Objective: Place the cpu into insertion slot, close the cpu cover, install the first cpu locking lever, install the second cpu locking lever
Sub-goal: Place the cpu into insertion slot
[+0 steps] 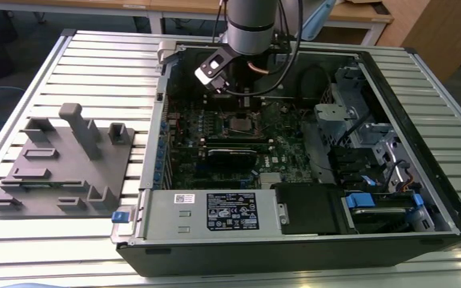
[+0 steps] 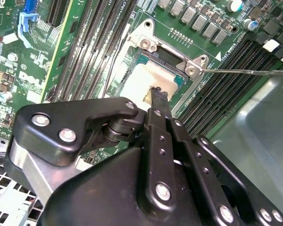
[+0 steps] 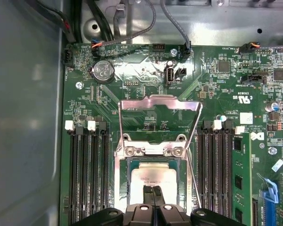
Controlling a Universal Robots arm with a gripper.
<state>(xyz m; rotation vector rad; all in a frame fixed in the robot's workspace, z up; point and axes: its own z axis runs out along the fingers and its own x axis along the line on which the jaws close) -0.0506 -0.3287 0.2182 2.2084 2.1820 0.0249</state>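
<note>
The cpu [image 3: 151, 175] lies flat in the insertion slot [image 3: 130, 165], its pale metal top up; it also appears in the second wrist view [image 2: 136, 82]. The cpu cover [image 3: 160, 100] stands raised on its hinge, with the board visible through its window. My gripper [image 3: 154, 192] is shut, its tips directly over the chip's middle [image 2: 158, 94]; nothing shows between the fingers. A thin locking lever [image 2: 245, 71] sticks out free beside the socket, and its rod [image 3: 193, 179] runs along the socket's side. In the exterior view the arm [image 1: 251, 24] hangs over the socket [image 1: 242, 125].
Rows of black memory slots [image 3: 87, 174] flank the socket on both sides. The open case [image 1: 295, 252] has metal walls, cables, a drive cage [image 1: 374, 138] and a labelled power supply [image 1: 214, 213]. A grey fixture plate [image 1: 62, 168] sits at the exterior view's left.
</note>
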